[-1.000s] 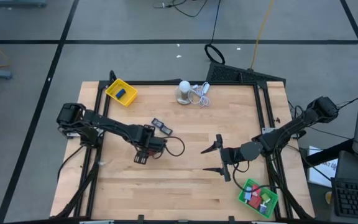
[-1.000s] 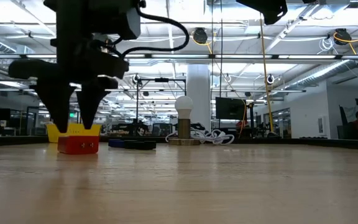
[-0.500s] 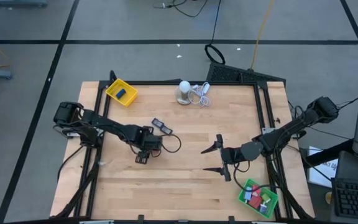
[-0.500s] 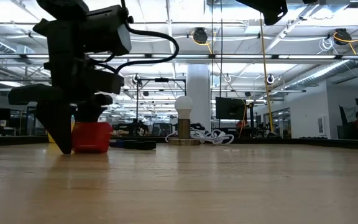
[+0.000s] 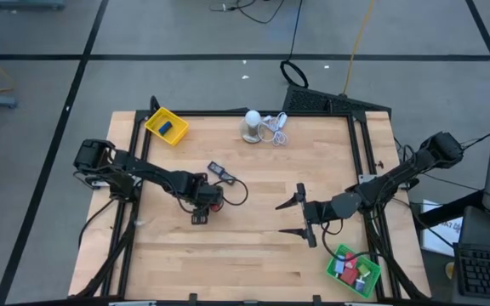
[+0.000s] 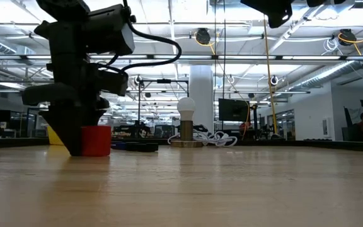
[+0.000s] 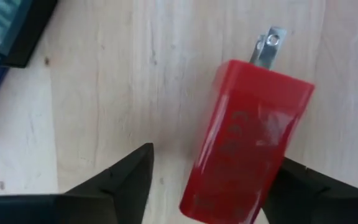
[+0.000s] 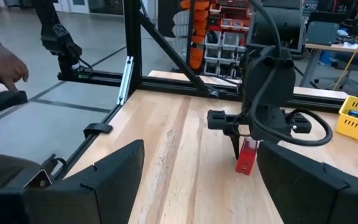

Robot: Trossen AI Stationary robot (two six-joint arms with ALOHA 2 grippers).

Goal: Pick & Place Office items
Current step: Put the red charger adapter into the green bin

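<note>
Red block (image 7: 244, 143), silver prongs; yellow tray (image 5: 166, 126); green tray (image 5: 353, 270); dark left end effector (image 7: 210, 190).

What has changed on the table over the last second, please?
The left gripper has come down around the red block and turned it upright, one finger not yet touching. The right gripper stayed open mid-table. The yellow tray and green tray stayed put.

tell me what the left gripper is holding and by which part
Nothing yet: the left gripper stands open astride the red plug adapter lying on the table, a gap showing on one side.
</note>
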